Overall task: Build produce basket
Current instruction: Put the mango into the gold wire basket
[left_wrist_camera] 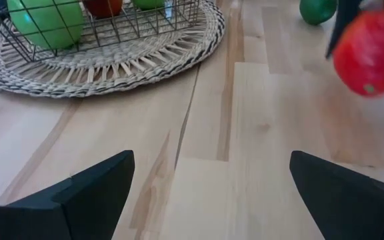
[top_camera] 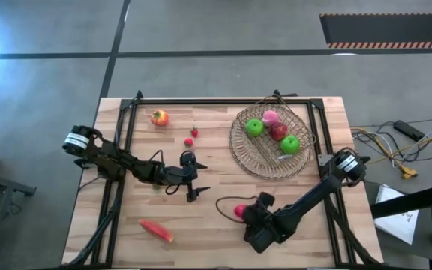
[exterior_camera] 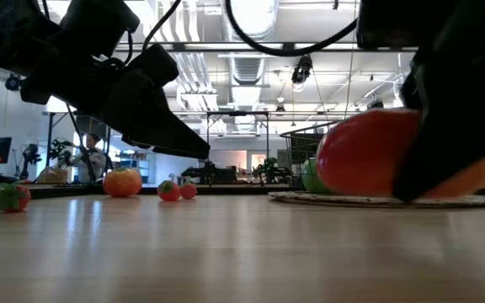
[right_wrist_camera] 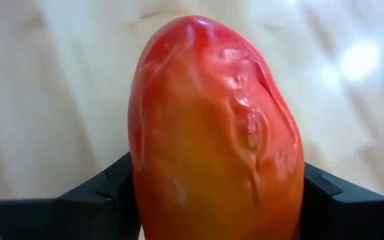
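My right gripper (top_camera: 241, 212) is shut on a red-orange fruit (right_wrist_camera: 212, 133) near the table's front middle. My left gripper (top_camera: 191, 178) hangs open and empty left of it, above bare wood; its fingers (left_wrist_camera: 92, 190) stand wide apart. The round tan basket (top_camera: 240, 146) at the far right holds two green apples (top_camera: 254, 127), a pink peach (top_camera: 270, 117) and a red fruit (top_camera: 278, 131). An orange-red tomato (top_camera: 159, 118), three strawberries (top_camera: 194, 133) and a long red pepper (top_camera: 156, 230) lie on the table. My right gripper pinches the red-orange fruit by its two opposite sides (right_wrist_camera: 139, 193) between its two fingers. The fingers come from the table's right side, slanting down. In the low view the fruit (exterior_camera: 365, 151) sits just clear of the tabletop.
A dark green round fruit (left_wrist_camera: 315, 10) shows beyond the held fruit in the left wrist view. Black frame rails (top_camera: 126, 120) run along the table's left, far and right sides. Bare wood lies between the grippers and the basket.
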`<state>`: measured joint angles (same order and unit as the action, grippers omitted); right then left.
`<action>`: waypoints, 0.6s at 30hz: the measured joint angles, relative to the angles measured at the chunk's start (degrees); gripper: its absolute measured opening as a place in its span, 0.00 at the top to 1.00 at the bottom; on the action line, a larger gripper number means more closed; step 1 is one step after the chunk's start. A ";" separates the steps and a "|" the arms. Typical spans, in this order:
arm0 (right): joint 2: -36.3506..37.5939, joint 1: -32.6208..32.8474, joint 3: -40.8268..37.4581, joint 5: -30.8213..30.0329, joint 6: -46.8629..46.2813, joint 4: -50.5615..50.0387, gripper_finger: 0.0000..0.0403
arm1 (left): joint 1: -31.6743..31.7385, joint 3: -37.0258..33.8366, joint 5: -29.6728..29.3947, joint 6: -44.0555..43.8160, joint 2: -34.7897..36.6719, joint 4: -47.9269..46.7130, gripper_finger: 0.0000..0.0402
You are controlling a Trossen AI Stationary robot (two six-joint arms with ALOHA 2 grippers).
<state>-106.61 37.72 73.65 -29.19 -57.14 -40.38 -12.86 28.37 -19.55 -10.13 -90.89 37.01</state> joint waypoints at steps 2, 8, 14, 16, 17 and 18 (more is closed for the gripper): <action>2.00 -0.74 0.00 -1.81 -2.02 -2.97 0.41 | 0.00 -0.01 0.00 0.00 0.00 0.03 0.04; 12.21 -7.45 1.02 -7.74 -9.20 -16.34 0.41 | 0.00 -0.01 0.00 0.01 0.00 0.34 0.04; 24.58 -21.86 1.23 -8.53 -6.92 -21.43 0.41 | 0.00 -0.01 -0.02 0.02 0.02 0.51 0.04; 27.58 -27.97 1.17 -8.18 -4.19 -22.23 0.41 | 0.00 -0.01 -0.02 0.02 0.02 0.51 0.04; 28.70 -30.95 1.11 -7.86 -2.83 -22.32 0.41 | 0.00 -0.01 -0.02 0.02 0.02 0.53 0.04; 29.50 -34.08 1.09 -7.10 -1.44 -22.40 0.41 | 0.00 -0.01 -0.02 0.02 0.02 0.53 0.04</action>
<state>-77.11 3.64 74.74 -36.29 -58.58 -62.78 -12.86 28.36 -19.57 -10.11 -90.87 37.54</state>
